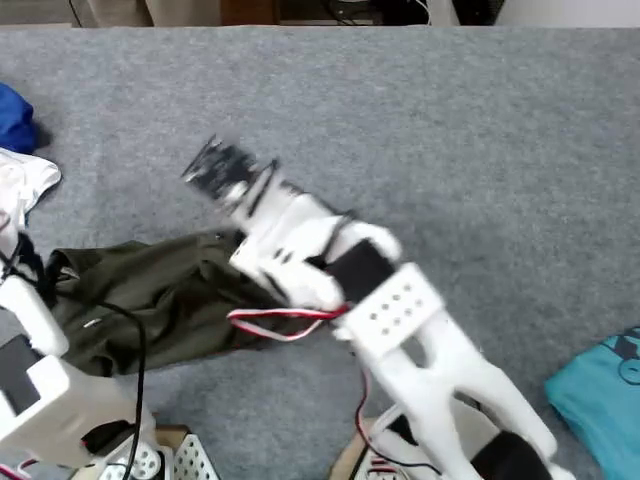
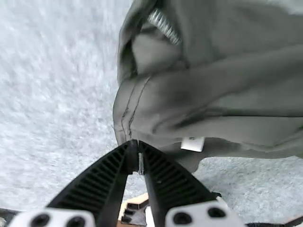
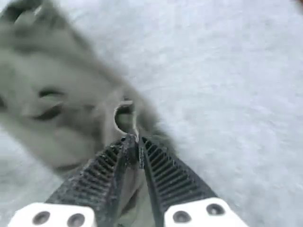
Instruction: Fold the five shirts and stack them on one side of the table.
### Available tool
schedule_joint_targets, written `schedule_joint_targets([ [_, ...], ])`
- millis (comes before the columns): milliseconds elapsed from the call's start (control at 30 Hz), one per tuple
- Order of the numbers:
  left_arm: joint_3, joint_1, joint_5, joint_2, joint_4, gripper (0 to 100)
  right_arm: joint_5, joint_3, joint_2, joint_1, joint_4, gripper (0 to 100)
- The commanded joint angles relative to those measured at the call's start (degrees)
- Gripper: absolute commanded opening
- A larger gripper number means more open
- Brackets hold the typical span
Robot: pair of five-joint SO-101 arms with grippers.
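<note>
The grey bench (image 1: pixel 450 130) carries a crumpled olive shirt (image 1: pixel 150 300) on its near left part. The left gripper (image 2: pixel 137 153) has its fingers pinched together on the shirt's hem, and the right gripper (image 3: pixel 136 142) has its fingers closed on a fold of the same fabric. A teal shirt (image 1: pixel 600 395) lies at the right edge, and a white shirt (image 1: pixel 25 180) and a blue shirt (image 1: pixel 12 118) at the left edge.
</note>
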Motion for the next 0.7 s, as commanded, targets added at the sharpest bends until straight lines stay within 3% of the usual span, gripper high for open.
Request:
schedule_joint_targets([
  [0,-7.12,1.67,1.58,-0.84,2.11,2,0.00,-6.37,-4.18,5.14,3.16,0.5],
  [167,-4.48,-3.52,1.49,-0.13,2.02,2,0.00,-7.16,-4.35,6.20,5.80,0.5],
  [267,-1.05,-7.82,-3.52,0.84,2.02,5,0.00,-6.20,-4.35,6.20,5.63,0.5],
  [400,2.46,-8.70,-4.04,4.70,-0.26,13,0.00,-4.35,-4.35,6.20,5.54,0.5],
  [667,2.99,-9.85,-3.43,16.04,-5.80,14,0.00,-4.26,-4.35,6.20,5.98,0.5],
])
